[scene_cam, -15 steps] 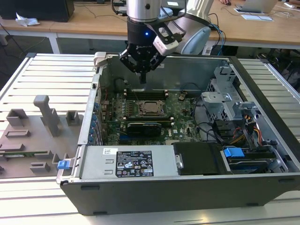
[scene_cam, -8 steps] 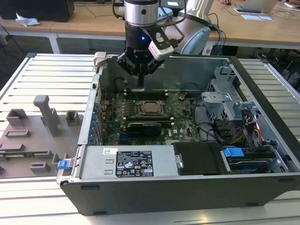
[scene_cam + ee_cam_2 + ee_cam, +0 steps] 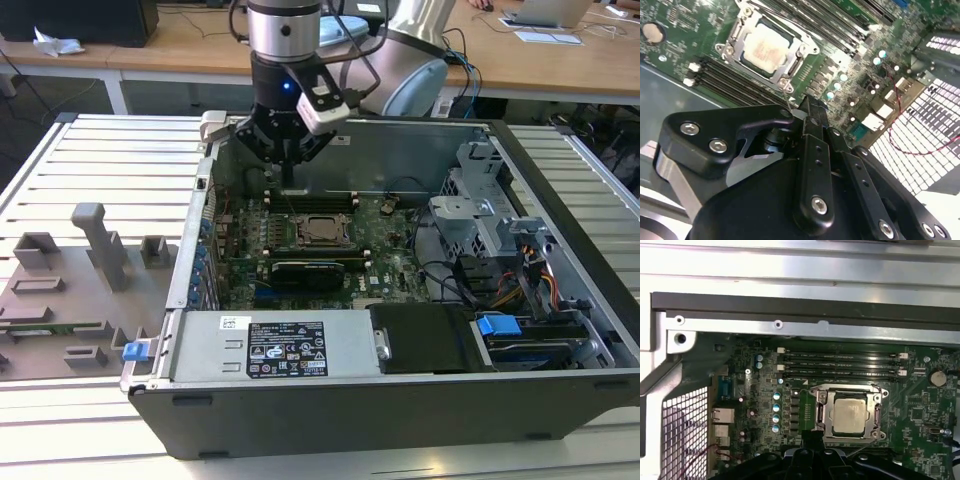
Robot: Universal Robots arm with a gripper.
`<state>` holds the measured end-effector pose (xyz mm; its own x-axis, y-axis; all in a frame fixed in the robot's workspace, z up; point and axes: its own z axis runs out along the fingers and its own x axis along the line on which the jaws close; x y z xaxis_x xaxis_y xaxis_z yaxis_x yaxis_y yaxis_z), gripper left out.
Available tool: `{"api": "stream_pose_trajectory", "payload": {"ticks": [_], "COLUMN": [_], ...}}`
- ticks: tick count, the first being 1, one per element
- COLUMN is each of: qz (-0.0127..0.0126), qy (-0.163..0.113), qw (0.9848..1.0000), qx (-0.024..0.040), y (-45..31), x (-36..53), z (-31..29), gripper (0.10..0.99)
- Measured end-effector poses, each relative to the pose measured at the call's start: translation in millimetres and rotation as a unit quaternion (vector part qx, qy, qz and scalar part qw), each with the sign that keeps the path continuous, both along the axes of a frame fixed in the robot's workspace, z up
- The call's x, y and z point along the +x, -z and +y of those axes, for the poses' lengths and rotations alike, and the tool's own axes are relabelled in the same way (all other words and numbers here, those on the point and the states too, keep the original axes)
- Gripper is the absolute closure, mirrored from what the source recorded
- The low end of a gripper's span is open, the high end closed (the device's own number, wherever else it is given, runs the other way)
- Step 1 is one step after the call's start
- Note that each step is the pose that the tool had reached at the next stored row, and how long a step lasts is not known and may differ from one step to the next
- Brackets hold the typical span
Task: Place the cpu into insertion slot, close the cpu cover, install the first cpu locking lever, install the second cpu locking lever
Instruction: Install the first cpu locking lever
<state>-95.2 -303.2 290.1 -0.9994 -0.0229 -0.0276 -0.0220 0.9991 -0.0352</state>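
The cpu [image 3: 322,230] lies flat in the insertion slot [image 3: 882,416] on the green motherboard, its dull silver top showing in both wrist views [image 3: 762,50] [image 3: 850,412]. The silvery cpu cover [image 3: 801,54] [image 3: 826,412] lies down around the chip. A thin wire lever [image 3: 787,96] runs from the socket corner toward my fingertips. My gripper [image 3: 287,182] [image 3: 810,106] [image 3: 811,436] hangs above the board beside the socket, toward the case's back wall. Its fingers are shut, and nothing shows between them.
Long memory slots [image 3: 840,365] run beside the socket. A black card [image 3: 305,268] sits in front of it. A power supply [image 3: 270,345] fills the case's near side, with a drive cage [image 3: 480,220] and cables at the exterior view's right. Grey fixtures [image 3: 100,240] stand outside at the left.
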Motion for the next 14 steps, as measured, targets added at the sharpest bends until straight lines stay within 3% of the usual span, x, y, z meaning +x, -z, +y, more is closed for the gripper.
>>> {"api": "stream_pose_trajectory", "payload": {"ticks": [6, 8, 14], "qz": [0.0001, 0.0001, 0.0000], "qy": [0.008, 0.010, 0.011], "qw": [1.0000, 1.0000, 0.9999], "qx": [-0.0001, -0.0001, 0.0000], "y": [6.2, 7.2, 8.6], "x": [-12.7, -17.1, -18.5], "z": [3.1, 6.9, 19.8], "gripper": [0.980, 0.980, 0.980]}}
